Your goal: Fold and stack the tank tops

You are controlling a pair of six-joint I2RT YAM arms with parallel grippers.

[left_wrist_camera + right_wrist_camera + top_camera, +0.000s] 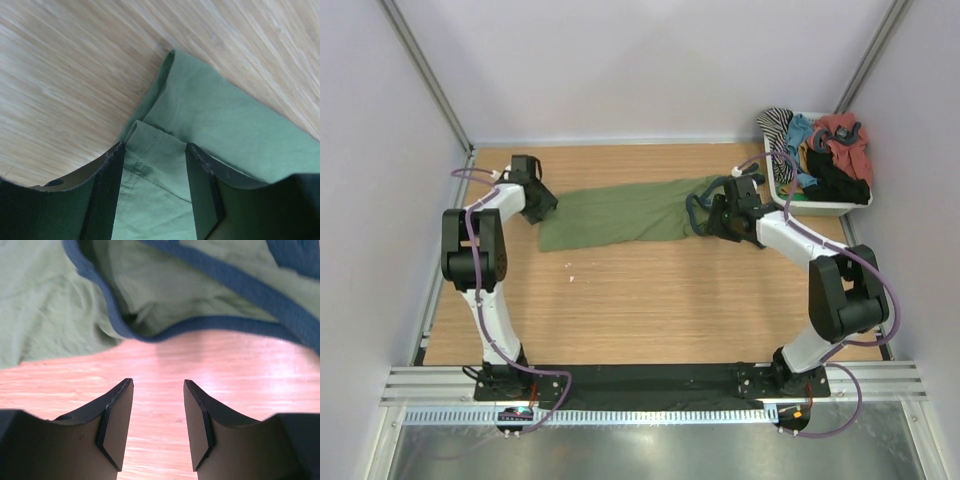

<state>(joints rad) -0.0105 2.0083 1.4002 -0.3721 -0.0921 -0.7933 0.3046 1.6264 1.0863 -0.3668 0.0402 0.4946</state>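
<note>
**Green tank top laid flat, no fold made yet**

Overhead view: the green tank top [620, 215] lies stretched lengthwise across the upper middle of the frame on the bench [650, 310]. The hem is toward the left, the neck and straps toward the right. It is wrinkled at the strap end, and I see no fold I would count.

Left end effector [155, 146]: at the left end of the top. In the wrist view its fingers stand apart, straddling a small turned-over bit of hem. The cloth between them looks loose, not pinched. Noted as open.

Right end effector [158, 382]: fingers apart over bare wood, nothing between them. The dark blue trim sits just above the fingertips in the frame, not touching.

Black top [840, 185]: in the white basket [820, 208], upper right of the overhead frame, mixed with red, teal and striped garments. Its shape cannot be made out in the pile.

Progress (my judgement): early. Done: green top out and spread. Left: fold it, fetch the black top, spread and fold that, then stack the two.

Writing: no brand, label or print readable in any view.
</note>
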